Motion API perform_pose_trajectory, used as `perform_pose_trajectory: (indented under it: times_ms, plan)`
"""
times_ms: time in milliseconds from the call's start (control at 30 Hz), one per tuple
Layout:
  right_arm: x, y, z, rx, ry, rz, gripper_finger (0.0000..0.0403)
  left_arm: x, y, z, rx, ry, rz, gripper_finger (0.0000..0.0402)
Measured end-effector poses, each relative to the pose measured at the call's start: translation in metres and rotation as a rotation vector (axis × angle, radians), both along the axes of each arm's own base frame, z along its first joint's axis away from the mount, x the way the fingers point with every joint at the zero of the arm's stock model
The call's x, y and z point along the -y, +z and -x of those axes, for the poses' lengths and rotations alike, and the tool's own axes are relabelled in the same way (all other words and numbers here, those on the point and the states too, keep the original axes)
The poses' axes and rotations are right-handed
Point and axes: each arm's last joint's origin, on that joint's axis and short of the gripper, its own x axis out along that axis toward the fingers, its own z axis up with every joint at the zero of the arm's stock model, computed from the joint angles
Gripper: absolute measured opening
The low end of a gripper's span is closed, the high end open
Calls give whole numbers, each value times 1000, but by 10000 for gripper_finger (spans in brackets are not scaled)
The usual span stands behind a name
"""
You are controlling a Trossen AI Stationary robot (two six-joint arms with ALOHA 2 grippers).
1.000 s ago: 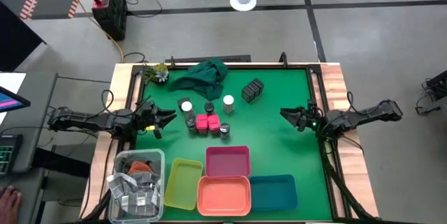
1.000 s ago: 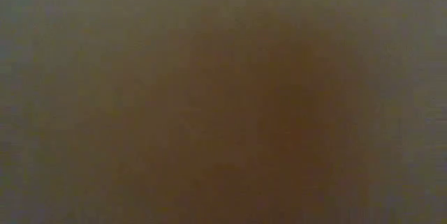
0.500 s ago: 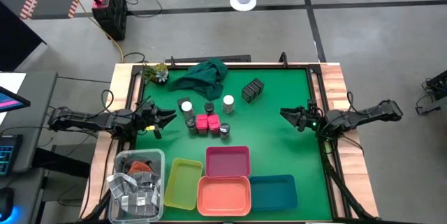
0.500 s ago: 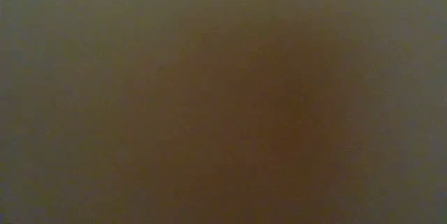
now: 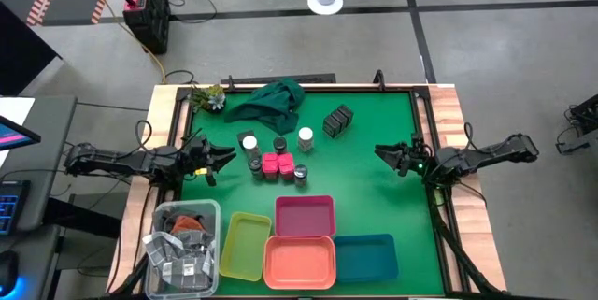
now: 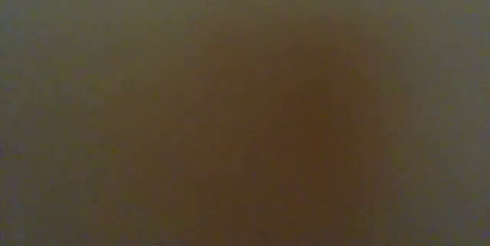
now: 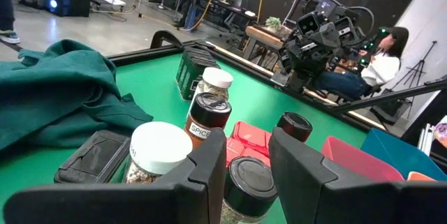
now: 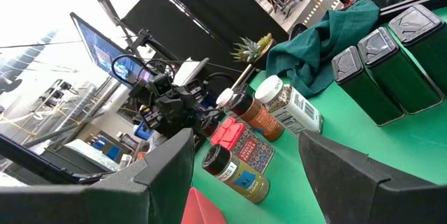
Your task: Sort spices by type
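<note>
Take the bright pink blocks [image 5: 277,164] on the green table mat [image 5: 374,207] as your landmark. Your white-lidded round jars [image 5: 248,143] and dark-lidded round jars [image 5: 279,144] crowd around them; the dark grey square boxes [image 5: 337,120] stand apart, beyond them near the dark green crumpled cloth [image 5: 271,100]. Your left gripper [image 5: 224,157] hovers beside the cluster with a narrow gap, holding nothing. Your right gripper [image 5: 381,154] waits well apart, fingers spread wider, empty.

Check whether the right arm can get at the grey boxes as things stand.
Probably yes. The grey boxes stand apart from the jar cluster, with bare green mat between them and the right gripper; its fingers are open.
</note>
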Motion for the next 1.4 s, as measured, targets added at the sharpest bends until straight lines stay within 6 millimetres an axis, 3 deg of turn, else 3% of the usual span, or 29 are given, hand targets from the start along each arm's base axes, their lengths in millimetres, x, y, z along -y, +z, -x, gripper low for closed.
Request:
perform_pose_trajectory:
  times_ms: [667, 900, 1100, 1400]
  plan:
    - [0, 0, 0, 0, -1, 0, 281, 0, 0, 0, 8, 15, 16, 100]
    - [3, 3, 0, 38, -31, -33, 281, 0, 8, 0, 224, -4, 377, 100]
    - [10, 15, 1, 287, -91, -311, 281, -2, 9, 1, 283, 77, 449, 100]
    - [25, 17, 4, 320, -291, -294, 281, -2, 7, 1, 327, 84, 607, 100]
